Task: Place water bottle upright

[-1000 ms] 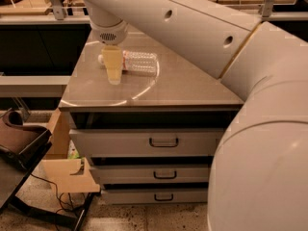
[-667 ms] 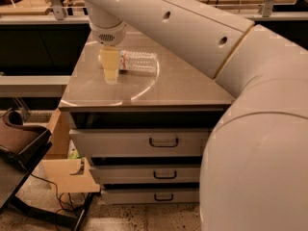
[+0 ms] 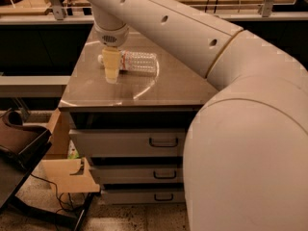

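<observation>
- Water bottle (image 3: pixel 140 61) lies on its side on the tabletop (image 3: pixel 163 91), with open room toward the front edge.
- My gripper (image 3: pixel 111 76) is at its cap end; I can't tell the jaws' state.

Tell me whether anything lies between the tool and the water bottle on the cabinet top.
Nothing visible does. The tool hangs right at the cap end of the water bottle, which lies on its side on the cabinet top; no other object shows between them.
</observation>
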Tool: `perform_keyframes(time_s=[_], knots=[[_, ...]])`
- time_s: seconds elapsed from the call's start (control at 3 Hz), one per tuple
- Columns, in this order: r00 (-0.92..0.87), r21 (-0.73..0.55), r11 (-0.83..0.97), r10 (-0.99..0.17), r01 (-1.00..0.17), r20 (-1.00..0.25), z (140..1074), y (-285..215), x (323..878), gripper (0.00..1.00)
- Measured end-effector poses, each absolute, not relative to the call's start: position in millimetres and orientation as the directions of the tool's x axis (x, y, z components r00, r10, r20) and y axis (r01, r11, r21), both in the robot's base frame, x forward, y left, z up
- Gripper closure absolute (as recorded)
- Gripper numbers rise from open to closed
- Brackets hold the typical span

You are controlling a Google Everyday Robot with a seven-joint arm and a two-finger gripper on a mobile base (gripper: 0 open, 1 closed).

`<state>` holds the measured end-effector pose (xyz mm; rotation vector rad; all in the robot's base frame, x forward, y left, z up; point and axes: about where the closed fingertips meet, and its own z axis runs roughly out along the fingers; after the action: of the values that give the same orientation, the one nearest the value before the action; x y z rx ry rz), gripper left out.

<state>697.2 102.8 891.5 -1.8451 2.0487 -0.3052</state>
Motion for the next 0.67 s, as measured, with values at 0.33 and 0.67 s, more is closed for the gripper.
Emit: perform_keyframes(time_s=[0.33,0.67], knots=[[-0.118,-0.378,0.148,-0.988,-0.914,-0.103,879,95,717,0.0],[-0.135,-0.363,0.157,-0.987,-0.919,-0.084,869,89,730,0.0]])
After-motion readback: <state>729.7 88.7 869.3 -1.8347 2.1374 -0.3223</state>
